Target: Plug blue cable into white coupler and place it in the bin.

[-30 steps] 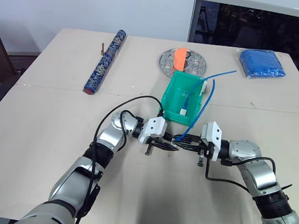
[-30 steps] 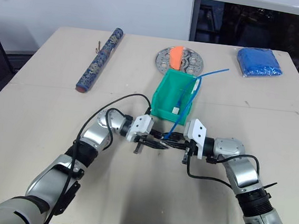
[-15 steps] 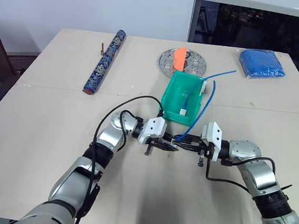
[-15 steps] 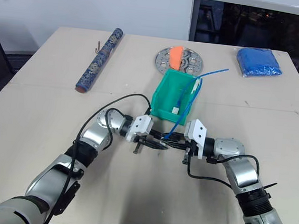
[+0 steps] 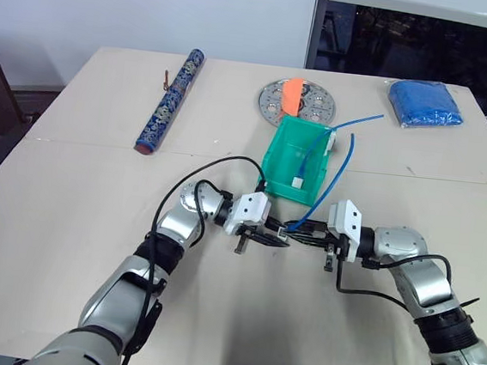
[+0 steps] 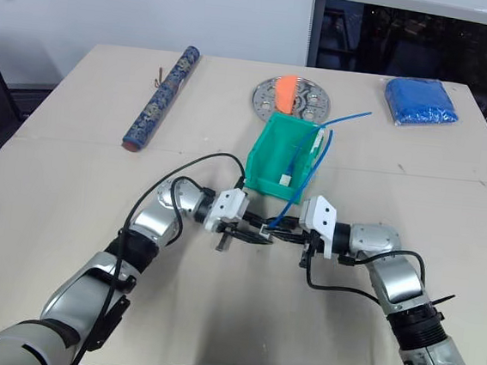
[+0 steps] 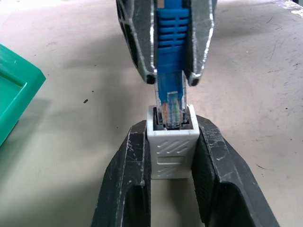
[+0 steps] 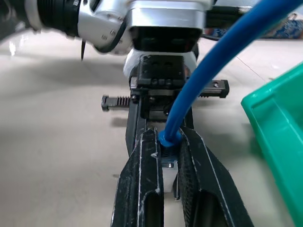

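In the left wrist view my left gripper (image 7: 171,137) is shut on the white coupler (image 7: 172,151), with the socket facing away from the fingers. Opposite it, my right gripper (image 8: 169,137) is shut on the blue cable (image 8: 213,61), just behind its clear plug (image 7: 171,106). The plug's tip sits in the socket mouth, and part of the clear plug still shows outside it. The two grippers (image 5: 283,234) meet tip to tip low over the table, just in front of the teal bin (image 5: 271,151). From there the held cable (image 5: 339,170) arcs up and back past the bin's right side.
Another blue cable (image 5: 361,122) with a white coupler (image 5: 298,183) lies in the bin, its end sticking out to the right. Behind the bin are a round perforated plate (image 5: 311,107), a patterned blue roll (image 5: 170,98) far left and a folded blue cloth (image 5: 425,103) far right.
My right gripper has rolled slightly about the plug, and the cable's free end has shifted a little. The left gripper and coupler have stayed still.
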Tool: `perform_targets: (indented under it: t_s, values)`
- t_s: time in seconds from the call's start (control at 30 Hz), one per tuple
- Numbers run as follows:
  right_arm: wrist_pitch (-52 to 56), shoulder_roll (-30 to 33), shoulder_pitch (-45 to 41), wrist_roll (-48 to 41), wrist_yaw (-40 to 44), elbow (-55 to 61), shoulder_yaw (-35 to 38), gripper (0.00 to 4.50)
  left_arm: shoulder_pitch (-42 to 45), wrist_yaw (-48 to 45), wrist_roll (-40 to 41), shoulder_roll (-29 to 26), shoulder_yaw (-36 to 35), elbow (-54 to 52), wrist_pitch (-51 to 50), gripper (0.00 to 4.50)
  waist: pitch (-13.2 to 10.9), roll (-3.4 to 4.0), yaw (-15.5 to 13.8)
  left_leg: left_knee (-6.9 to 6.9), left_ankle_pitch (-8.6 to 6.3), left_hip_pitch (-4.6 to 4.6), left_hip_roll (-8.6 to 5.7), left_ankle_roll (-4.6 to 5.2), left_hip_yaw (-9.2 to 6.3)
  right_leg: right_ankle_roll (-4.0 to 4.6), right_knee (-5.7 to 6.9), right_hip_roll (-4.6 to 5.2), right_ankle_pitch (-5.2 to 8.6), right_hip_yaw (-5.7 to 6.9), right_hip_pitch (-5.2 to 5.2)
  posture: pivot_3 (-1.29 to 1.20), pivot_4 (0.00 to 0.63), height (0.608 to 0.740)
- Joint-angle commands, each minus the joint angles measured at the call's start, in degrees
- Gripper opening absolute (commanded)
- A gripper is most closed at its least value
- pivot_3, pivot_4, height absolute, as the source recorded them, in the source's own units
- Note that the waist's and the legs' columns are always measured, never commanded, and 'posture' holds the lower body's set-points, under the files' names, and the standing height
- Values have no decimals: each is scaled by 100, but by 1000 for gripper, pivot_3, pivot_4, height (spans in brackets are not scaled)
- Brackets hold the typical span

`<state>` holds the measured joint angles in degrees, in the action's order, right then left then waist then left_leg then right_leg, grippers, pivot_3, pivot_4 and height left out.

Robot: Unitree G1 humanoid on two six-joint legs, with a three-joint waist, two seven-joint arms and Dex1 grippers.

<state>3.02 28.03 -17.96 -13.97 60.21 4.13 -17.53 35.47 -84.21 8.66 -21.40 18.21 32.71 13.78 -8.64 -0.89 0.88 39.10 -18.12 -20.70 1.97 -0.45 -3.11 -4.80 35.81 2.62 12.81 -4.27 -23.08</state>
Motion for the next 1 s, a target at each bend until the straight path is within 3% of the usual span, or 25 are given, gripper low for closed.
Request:
perform_targets:
  t_s: [0.03, 0.27, 0.37, 0.47, 0.53, 0.6, 0.63, 0.8, 1.0]
  values:
    - [231, -103, -53, 430, -178, -268, -292, 0, -72, -223, 52, 49, 77, -106, -139, 560, 1, -1, 3, 0, 0, 1, 0, 0, 0, 0, 1, 0, 0, 0, 0, 0, 150, 740]
    - [1137, -169, -155, 613, -30, -760, -755, 0, -80, -241, 20, 73, 72, -108, -163, 560, 13, -7, 59, 0, 0, 13, 1, 0, -4, 1, 6, -2, 0, 0, 6, 0, 150, 740]
    - [827, -289, -106, 565, 46, -819, -735, 0, -100, -226, 18, 76, 61, -153, -187, 560, 15, -10, 105, -4, 0, 46, 2, 1, -11, 3, 6, -7, 2, 1, 45, 0, 150, 740]
    - [1141, -1016, -208, -877, -96, -326, 237, 0, -148, -144, -3, 37, 15, -222, -278, 560, 14, -21, 123, -16, 0, 68, 3, 1, -14, 8, 3, -8, 6, 1, 66, 0, 150, 740]
    - [1305, -1086, -302, -1175, -54, -184, 525, 0, -207, -58, -34, -26, -9, -318, -420, 1360, 3, -9, 144, -17, 0, 66, 6, 1, -19, 8, 4, -12, 5, 3, 64, 0, 150, 740]
    - [1397, -1010, -381, -1154, -44, -155, 614, 0, -311, 120, -55, -87, -88, -522, -491, 1680, -5, 4, 152, -17, 0, 61, 6, 1, -18, 8, 5, -12, 4, 2, 57, 0, 150, 740]
    - [1475, -981, -431, -1187, -61, -135, 669, 0, -397, 267, -63, -130, -153, -707, -542, 2346, -6, 4, 149, -17, 0, 54, 6, 1, -18, 8, 5, -12, 4, 2, 50, 0, 150, 740]
    - [2209, -731, -804, -1570, -153, 101, 987, 0, -1355, 1031, 366, -684, -796, -2639, -1641, 4459, -8, 7, 150, -20, 0, 18, 8, 0, -32, 9, 3, -11, 4, 12, 16, 0, 150, 740]
    - [3430, -751, -1960, -1914, -804, -353, 1368, 0, -2537, 2541, 971, -1090, -1733, -5321, -3751, 4459, -24, 12, 159, -25, 0, -14, 10, 0, -30, 9, 3, -7, 4, 13, -19, 0, 150, 740]
